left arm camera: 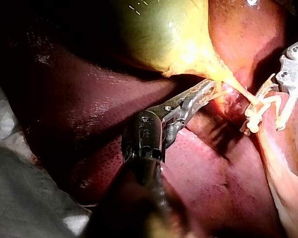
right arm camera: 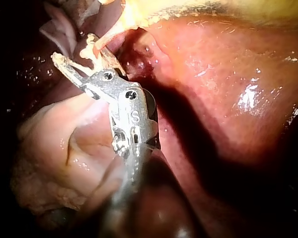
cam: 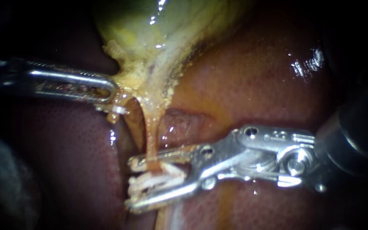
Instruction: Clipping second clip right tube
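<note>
The dark red, wet liver [cam: 256,85] fills most of the frame. The yellow-green, glistening gallbladder [cam: 150,25] hangs in at top centre.

My right instrument [cam: 130,185], a steel shaft with a hinged tip, enters from the right edge. Its jaws stand wide apart at lower centre. My left instrument [cam: 113,91], slimmer and windowed, comes in from the left edge. Its jaws are closed on the pale fringe at the gallbladder's neck, drawing it leftward.

From that neck a thin tan tube [cam: 151,136] drops straight down the middle of the frame and passes between the right jaws. I take it for the right tube.

Seated in those jaws is an open white ridged clip [cam: 158,181], one leg along each jaw, not yet squeezed.

Before firing I would check three things:
- Both clip tips show past the far side of the tube.
- The clip sits square across the tube.
- No liver surface lies in the bite.

The left pull should stay taut, and the closure should be one slow squeeze. I cannot make out another clip on the tube, so I can't judge spacing.
</note>
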{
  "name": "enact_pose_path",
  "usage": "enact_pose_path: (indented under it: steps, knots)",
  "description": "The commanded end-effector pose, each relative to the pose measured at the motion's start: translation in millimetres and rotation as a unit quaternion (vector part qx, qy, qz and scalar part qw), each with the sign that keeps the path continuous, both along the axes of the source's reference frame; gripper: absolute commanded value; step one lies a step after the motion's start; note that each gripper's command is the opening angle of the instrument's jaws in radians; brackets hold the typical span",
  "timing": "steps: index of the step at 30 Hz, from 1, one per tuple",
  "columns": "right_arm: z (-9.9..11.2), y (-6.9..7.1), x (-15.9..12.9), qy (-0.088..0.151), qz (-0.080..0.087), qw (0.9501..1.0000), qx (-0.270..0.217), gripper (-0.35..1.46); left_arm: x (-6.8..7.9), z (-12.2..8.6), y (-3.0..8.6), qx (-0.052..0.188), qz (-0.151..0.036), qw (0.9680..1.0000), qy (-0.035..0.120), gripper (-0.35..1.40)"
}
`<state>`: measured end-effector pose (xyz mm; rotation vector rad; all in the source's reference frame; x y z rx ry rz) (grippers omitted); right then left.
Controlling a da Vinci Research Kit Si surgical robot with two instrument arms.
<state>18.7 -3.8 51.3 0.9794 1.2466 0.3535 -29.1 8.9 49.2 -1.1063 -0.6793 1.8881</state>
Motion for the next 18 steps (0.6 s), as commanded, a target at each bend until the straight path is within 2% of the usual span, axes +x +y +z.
enact_pose_path:
  steps: [1,7,13,18]
  knots:
    - [0.0,0.0,0.0,0.0,-0.001,1.0,0.0,0.39,0.0,0.0,0.0,0.0,0.0,1.0,0.0,-0.35]
    - [0.3,-0.1,-0.1,-0.001,-0.001,1.0,0.002,0.33,0.0,0.1,-0.1,0.0,0.0,1.0,0.0,-0.35]
    - [0.3,-0.1,-0.3,-0.004,-0.002,1.0,0.007,0.11,0.0,0.1,-0.1,-0.001,0.0,1.0,0.0,-0.35]
    - [0.3,-0.1,-0.4,-0.009,0.001,0.9999,0.015,0.01,-0.1,0.2,-0.1,-0.001,0.0,1.0,0.0,-0.35]
